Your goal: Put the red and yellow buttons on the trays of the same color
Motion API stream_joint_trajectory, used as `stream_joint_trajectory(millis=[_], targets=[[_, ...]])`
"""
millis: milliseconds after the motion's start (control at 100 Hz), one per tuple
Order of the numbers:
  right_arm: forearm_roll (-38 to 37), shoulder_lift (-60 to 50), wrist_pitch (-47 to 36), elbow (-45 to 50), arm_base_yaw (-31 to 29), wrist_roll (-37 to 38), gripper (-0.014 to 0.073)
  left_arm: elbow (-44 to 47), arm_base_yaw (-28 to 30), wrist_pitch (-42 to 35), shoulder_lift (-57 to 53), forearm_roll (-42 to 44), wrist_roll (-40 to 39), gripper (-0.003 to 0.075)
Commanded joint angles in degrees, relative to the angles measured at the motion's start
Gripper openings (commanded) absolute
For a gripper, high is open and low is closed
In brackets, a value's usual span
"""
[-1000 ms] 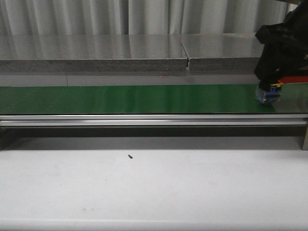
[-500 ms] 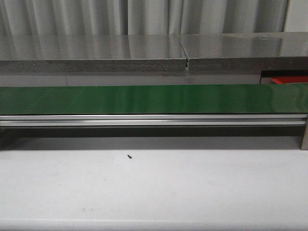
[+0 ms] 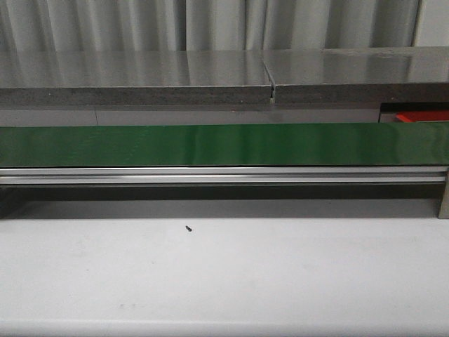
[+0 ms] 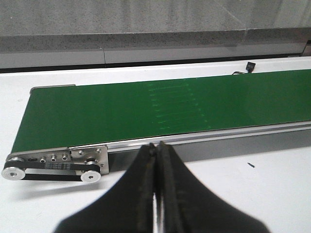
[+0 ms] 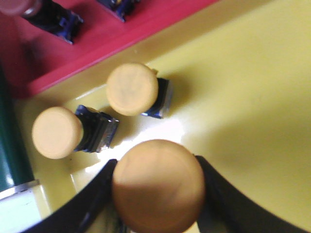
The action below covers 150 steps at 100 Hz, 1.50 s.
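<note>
In the right wrist view my right gripper (image 5: 154,162) is shut on a yellow button (image 5: 158,189) and holds it over the yellow tray (image 5: 243,87). Two more yellow buttons (image 5: 132,89) (image 5: 57,132) stand upright on that tray. The red tray (image 5: 131,26) sits beside it and holds blue-bodied buttons (image 5: 56,19). My left gripper (image 4: 156,146) is shut and empty over the white table, just in front of the green belt (image 4: 146,109). Neither gripper shows in the front view. A strip of the red tray (image 3: 421,116) shows at the far right there.
The green conveyor belt (image 3: 210,144) runs across the front view with no buttons on it. Its roller end (image 4: 53,165) shows in the left wrist view. A grey ledge (image 3: 140,95) runs behind the belt. A small black speck (image 3: 189,228) lies on the white table.
One second ago my right arm was over the belt's far right end with a blue-bodied button. It has moved out of the front view to the right.
</note>
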Motion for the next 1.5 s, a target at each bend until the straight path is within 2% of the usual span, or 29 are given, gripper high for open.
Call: stream_joint_trajectory(millis=[0,320,710,800,970,1040,1490], targets=[[1.9,0.6,-1.0,-1.7,-0.3,0.1,0.0129,-1.5,-0.5,-3.9,0.2,-1.4,0.0,-0.0019],[1.6,3.3,-6.1,1.0,-0.3,-0.6,0.0129,-1.5,-0.5,-3.9,0.2,-1.4,0.0,-0.0019],[1.7,6.1,-4.9,1.0,-0.3,-0.9,0.0136,-1.5,-0.5,-3.9,0.2,-1.4,0.0,-0.0019],[1.7,6.0,-4.0,0.8,-0.3,-0.9,0.0189,-1.5,-0.5,-3.9,0.2,-1.4,0.0,-0.0019],[2.0,5.2,-2.8,0.8,-0.3,-0.9,0.0410,-1.5,-0.5,-3.9,0.2,-1.4,0.0,-0.0019],[2.3,4.4,-2.8,0.8,-0.3,-0.9,0.0461,-1.5,-0.5,-3.9,0.2,-1.4,0.0,-0.0019],[6.3,-8.7,-4.2,0.8,-0.2,-0.9,0.0467,-1.5,-0.5,-3.9,0.2,-1.4,0.0,-0.0019]])
